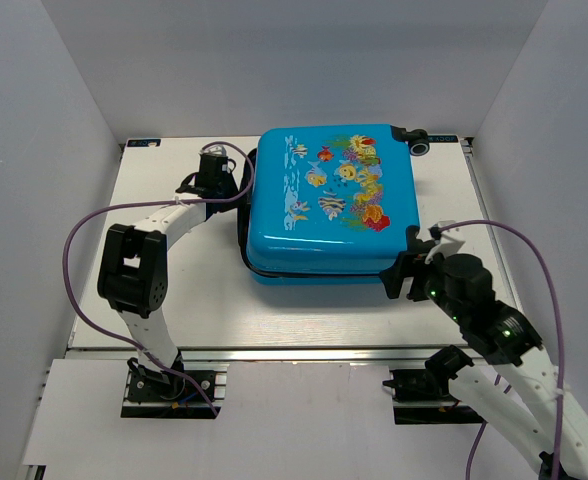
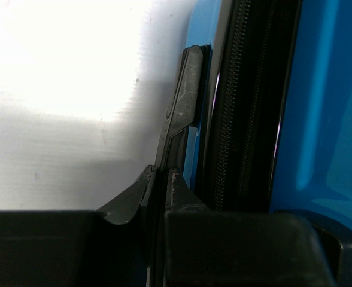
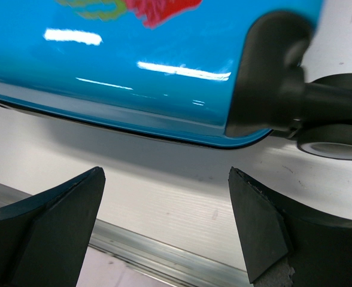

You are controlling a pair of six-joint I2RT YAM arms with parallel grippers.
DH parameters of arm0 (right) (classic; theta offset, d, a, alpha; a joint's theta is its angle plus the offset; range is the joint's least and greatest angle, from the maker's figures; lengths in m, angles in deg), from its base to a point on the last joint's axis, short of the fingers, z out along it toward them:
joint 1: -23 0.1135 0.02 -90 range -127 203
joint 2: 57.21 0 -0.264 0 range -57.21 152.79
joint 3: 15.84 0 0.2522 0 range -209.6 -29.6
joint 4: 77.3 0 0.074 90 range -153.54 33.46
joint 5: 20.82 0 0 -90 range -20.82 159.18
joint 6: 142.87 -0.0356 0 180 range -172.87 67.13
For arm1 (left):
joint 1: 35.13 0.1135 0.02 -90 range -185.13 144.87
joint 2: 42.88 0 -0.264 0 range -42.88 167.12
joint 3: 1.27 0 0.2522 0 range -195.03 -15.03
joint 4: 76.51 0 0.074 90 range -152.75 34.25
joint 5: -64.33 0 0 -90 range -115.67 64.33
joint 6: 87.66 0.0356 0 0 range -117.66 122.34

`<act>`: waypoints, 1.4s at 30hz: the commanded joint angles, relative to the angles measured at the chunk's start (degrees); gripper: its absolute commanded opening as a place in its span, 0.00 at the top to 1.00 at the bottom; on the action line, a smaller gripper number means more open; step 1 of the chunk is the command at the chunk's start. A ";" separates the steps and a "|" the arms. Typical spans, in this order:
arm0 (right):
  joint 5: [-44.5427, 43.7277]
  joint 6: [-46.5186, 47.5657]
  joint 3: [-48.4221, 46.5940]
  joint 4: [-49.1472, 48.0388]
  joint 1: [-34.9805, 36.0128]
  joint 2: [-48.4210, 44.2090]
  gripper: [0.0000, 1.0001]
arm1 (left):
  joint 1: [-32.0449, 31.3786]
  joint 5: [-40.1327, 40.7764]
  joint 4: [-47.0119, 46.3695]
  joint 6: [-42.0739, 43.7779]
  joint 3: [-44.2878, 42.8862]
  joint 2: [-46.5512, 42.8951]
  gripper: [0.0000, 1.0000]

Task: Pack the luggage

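Lid of bright-blue hard-shell suitcase (image 1: 324,200) down, zip judged not yet closed; left claw (image 2: 163,173) clenched on flat black zip tab (image 2: 185,89), right claw (image 3: 167,176) released.

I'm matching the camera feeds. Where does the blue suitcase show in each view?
Top external: suitcase lies mid-table, slightly right.
Left wrist: its blue side fills the right, past the black tab.
Right wrist: its blue shell spans the top.
Shared landmark: the black zipper seam along its rim.

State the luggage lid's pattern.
The luggage lid: colourful fish and coral on bright blue; top external view.
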 commanded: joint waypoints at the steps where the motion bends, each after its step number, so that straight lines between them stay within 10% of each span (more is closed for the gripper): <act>1: -2.87 -4.70 -5.48 7.02 0.10 -2.32 0.11 | -1.70 3.59 13.97 -1.15 3.74 13.72 1.00; 14: -28.01 -28.70 0.14 14.09 0.10 -8.11 0.11 | 1.20 -4.74 15.12 -0.80 -1.53 17.68 1.00; 31: -19.14 6.34 6.13 -42.92 -0.51 12.16 0.11 | 4.36 -15.22 10.63 1.21 -0.48 15.31 1.00; 37: -13.52 13.39 4.72 -48.23 -0.51 13.77 0.11 | 4.89 -14.44 11.60 2.72 -1.62 15.75 1.00; 42: -12.81 6.93 3.23 -29.58 -0.69 12.45 0.11 | 6.56 -14.35 12.04 2.19 -3.90 17.07 1.00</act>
